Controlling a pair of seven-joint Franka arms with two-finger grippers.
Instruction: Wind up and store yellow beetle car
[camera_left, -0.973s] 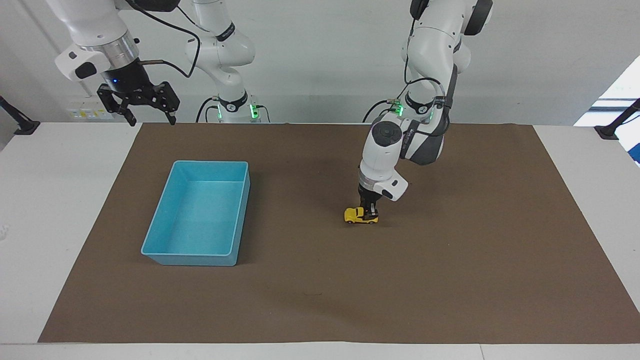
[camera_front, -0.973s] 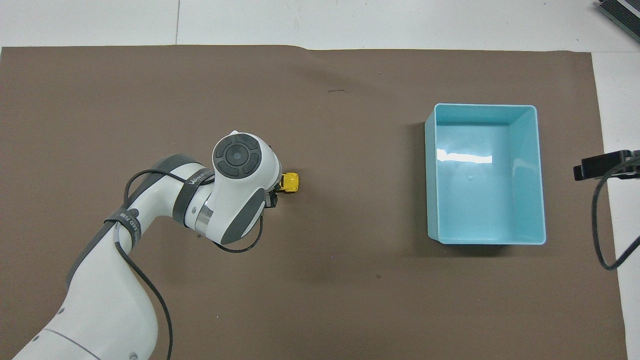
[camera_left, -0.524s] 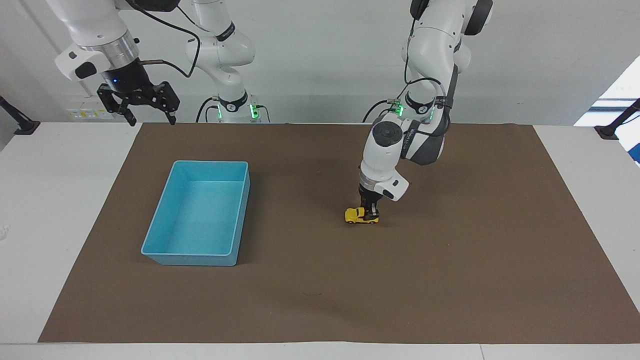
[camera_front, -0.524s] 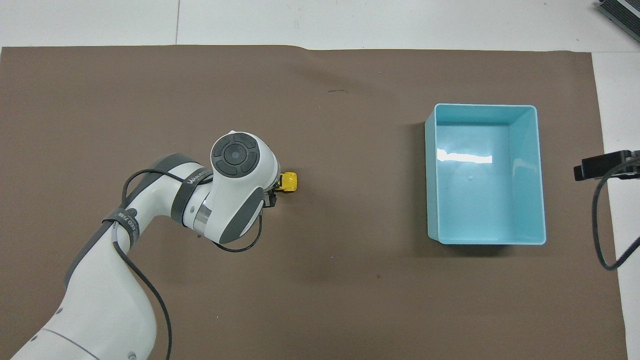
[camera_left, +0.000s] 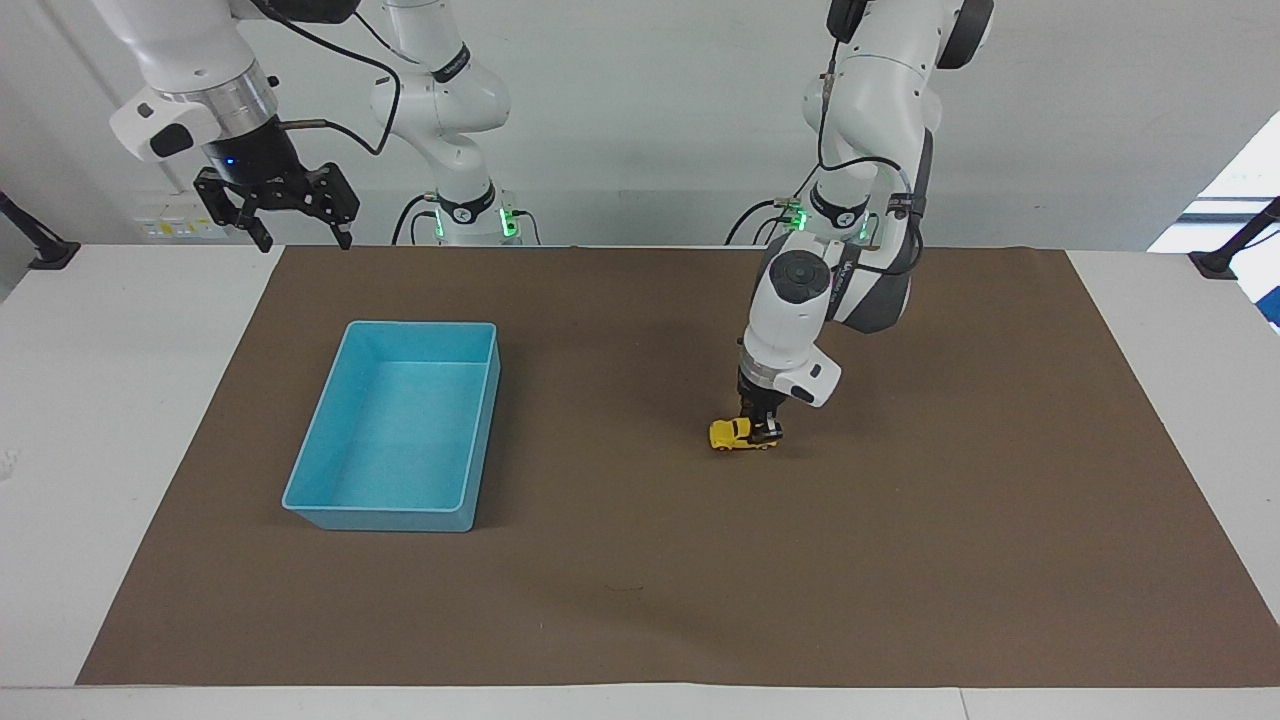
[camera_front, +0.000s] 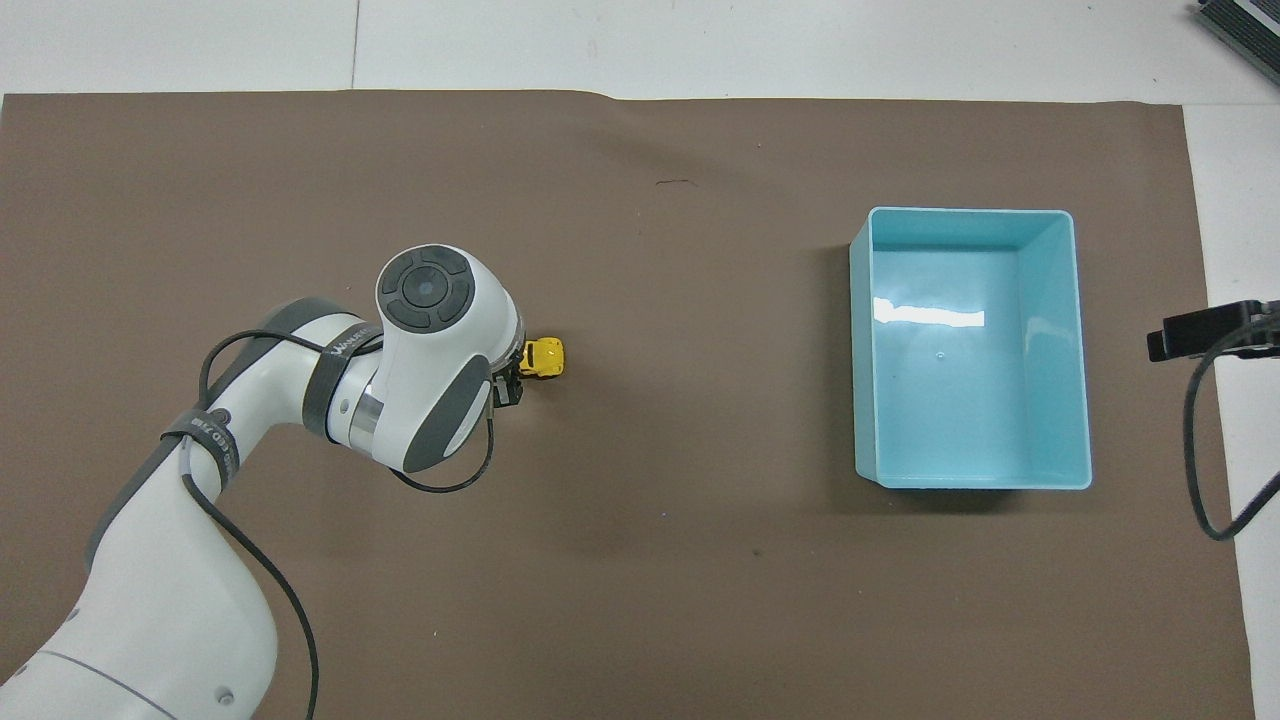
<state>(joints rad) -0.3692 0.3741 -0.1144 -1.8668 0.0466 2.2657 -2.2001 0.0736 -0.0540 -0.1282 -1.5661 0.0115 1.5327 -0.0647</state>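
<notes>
Over the bare table edge at the right arm's end, the right gripper (camera_left: 292, 222) hangs high with its fingers spread and nothing between them; that arm waits, and it has not shifted over the last second. Next along in the facing view sits the blue bin (camera_left: 330, 490) on the brown mat (camera_left: 620, 590), empty and unmoved, toward the right arm's end of the table. Further along, near the middle of the mat and well apart from the bin, stands the yellow beetle car (camera_left: 732, 435), wheels down on the mat, with the left gripper (camera_left: 765, 432) closed down on its end that points away from the bin. What has changed is the car's place: a second ago it stood a little closer to the bin, and both car and left gripper have since slid together toward the left arm's end of the table, most of that travel falling in the last half second. I read this as the pull-back stroke that winds the spring, though the wheels are too small to show whether they turn or merely skid. If so, winding is under way and storing in the bin is not yet begun.
</notes>
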